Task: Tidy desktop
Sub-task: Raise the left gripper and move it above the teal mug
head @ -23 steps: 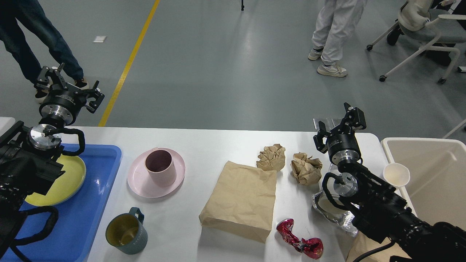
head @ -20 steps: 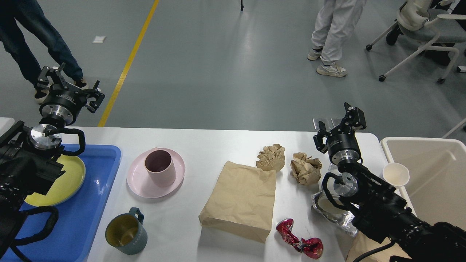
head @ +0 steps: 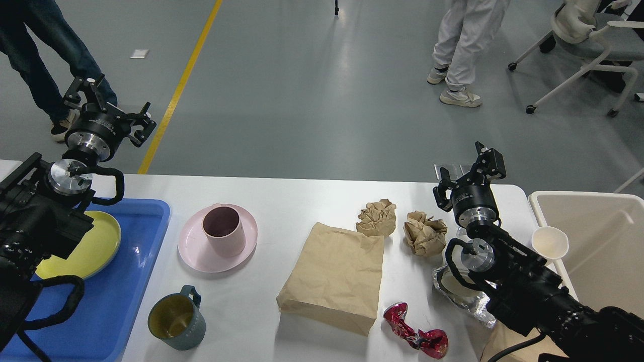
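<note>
The white desktop (head: 297, 196) carries a pink cup (head: 224, 230) on a pink plate (head: 193, 251), a grey-green mug (head: 176, 318), a flat brown paper bag (head: 336, 274), two crumpled brown paper balls (head: 377, 217) (head: 424, 233), a crushed red wrapper (head: 415, 336), a foil wrapper (head: 460, 294) and a white paper cup (head: 550, 243). My left gripper (head: 108, 108) is open and empty, raised above the table's far left edge. My right gripper (head: 470, 171) is open and empty, above the far right of the table, beyond the right paper ball.
A blue tray (head: 136, 271) at the left holds a yellow plate (head: 93, 249). A beige bin (head: 598, 241) stands at the right edge. People's legs (head: 463, 45) and a wheeled chair (head: 588, 50) are on the floor beyond the table.
</note>
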`<state>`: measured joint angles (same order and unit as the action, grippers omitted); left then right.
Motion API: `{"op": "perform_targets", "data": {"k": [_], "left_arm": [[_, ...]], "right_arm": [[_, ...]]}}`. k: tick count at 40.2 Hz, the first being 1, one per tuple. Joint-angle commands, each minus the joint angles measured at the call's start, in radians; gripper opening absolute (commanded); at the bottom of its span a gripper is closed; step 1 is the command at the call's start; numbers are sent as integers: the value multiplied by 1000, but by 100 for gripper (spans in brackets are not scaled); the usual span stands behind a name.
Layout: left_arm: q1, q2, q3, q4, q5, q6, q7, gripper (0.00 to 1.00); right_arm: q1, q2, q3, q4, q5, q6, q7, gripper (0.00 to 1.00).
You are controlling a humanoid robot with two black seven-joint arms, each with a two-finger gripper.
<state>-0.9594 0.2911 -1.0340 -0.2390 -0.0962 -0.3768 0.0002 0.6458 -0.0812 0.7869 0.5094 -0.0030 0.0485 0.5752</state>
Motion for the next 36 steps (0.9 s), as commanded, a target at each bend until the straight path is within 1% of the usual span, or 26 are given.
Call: {"op": "perform_targets", "data": {"k": [1,5,10,13,17,20,22,25,26,28,29,31,32,34,35,36], "left_arm": [[-27,51,138,-32,1,-1,109,96],[-97,94,328,-29,0,1,149,96],[-189,141,647,-25,3,1,198,96],[-261,166,889,-26,3,-2,233,96],[-372,161,1266,-28,3,-7,287,96],[-435,158,1541,-32,3,-37,334,96],[-462,158,1688,-34,4,-82,365,96],[-489,158,1845,-42,4,-175,396,96],[-496,158,1927,-57,6,-244,400,96],[-502,163,1986,-74,9,-309,399,96],[-521,161,2041,-80,7,-376,400,96],[-538,160,2069,-82,9,-434,400,96],[-548,158,2080,-82,9,-497,402,96],[-561,158,2082,-83,9,-562,400,96],[-577,152,2095,-97,10,-583,402,96],[-585,146,2115,-112,10,-583,403,96]], "right_arm": [[0,0,0,0,0,1,0,100],[0,0,0,0,0,-1,0,100],[0,0,0,0,0,1,0,100],[0,0,0,0,0,1,0,100],[0,0,0,0,0,1,0,100],[0,0,0,0,0,1,0,100],[0,0,0,0,0,1,0,100],[0,0,0,0,0,1,0,100],[0,0,0,0,0,1,0,100],[0,0,0,0,0,-1,0,100],[0,0,0,0,0,1,0,100],[0,0,0,0,0,1,0,100],[0,0,0,0,0,1,0,100],[0,0,0,0,0,1,0,100],[0,0,0,0,0,1,0,100],[0,0,0,0,0,1,0,100]]}}
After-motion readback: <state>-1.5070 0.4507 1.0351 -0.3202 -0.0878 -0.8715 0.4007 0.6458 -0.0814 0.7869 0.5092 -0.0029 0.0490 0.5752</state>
